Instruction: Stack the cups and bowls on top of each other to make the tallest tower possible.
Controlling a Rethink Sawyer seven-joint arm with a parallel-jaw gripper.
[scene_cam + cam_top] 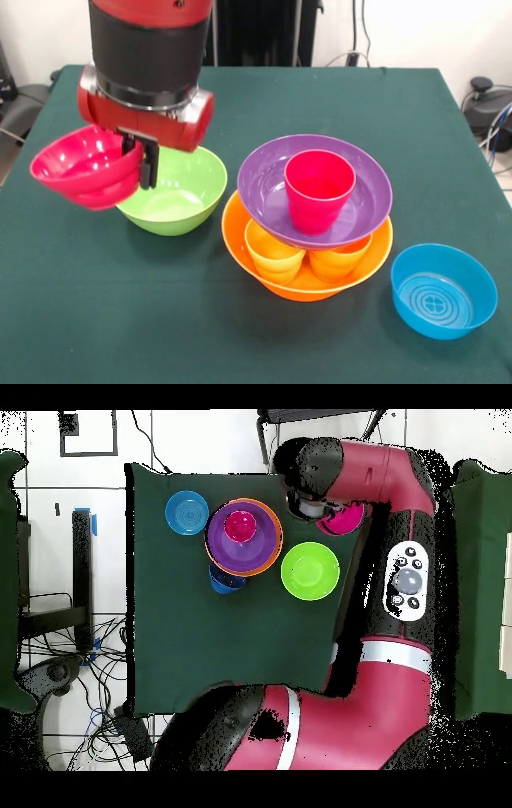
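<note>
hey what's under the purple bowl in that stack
Two cups, a yellow cup and an orange cup, stand in the orange bowl beneath the purple bowl. Anything farther back under it is covered.

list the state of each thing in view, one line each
hand: shut on the red bowl's rim
red bowl: lifted, tilted
purple bowl: resting on cups inside the orange bowl
red cup: upright in purple bowl
lime green bowl: upright, empty
light blue bowl: upright, empty
</note>
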